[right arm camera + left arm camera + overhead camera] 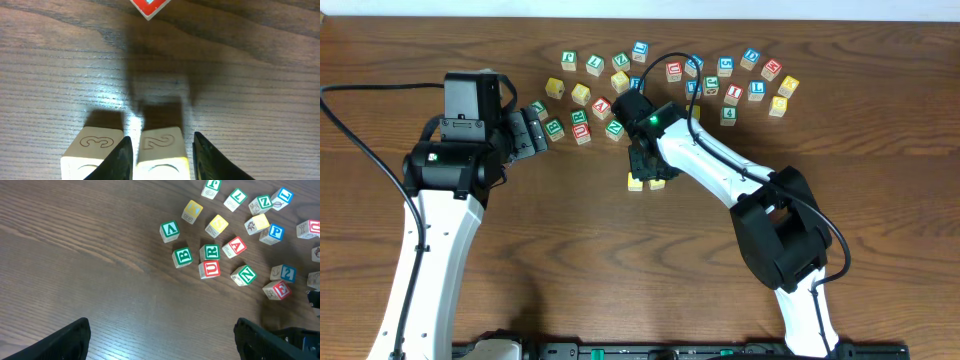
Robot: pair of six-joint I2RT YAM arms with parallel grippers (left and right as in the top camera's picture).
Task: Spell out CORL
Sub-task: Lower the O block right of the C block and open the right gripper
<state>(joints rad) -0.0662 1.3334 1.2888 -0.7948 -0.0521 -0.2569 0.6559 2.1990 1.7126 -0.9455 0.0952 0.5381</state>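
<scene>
The right gripper [162, 137], barely open, straddled 1 yellow cube [160, 150], with a second yellow cube [94, 147] just beside it, near the pile [620, 80]. The green R [210, 252] and blue L [756, 91] lay in the pile. The left gripper [162, 340], beside the pile, gaped empty.

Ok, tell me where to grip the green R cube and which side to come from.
Come straight down on the green R cube, with the jaws on the side faces toward the green B cube and the red A cube. The red U cube sits against another face, blocking that pair. Both gaps look narrow, so go in carefully.
</scene>
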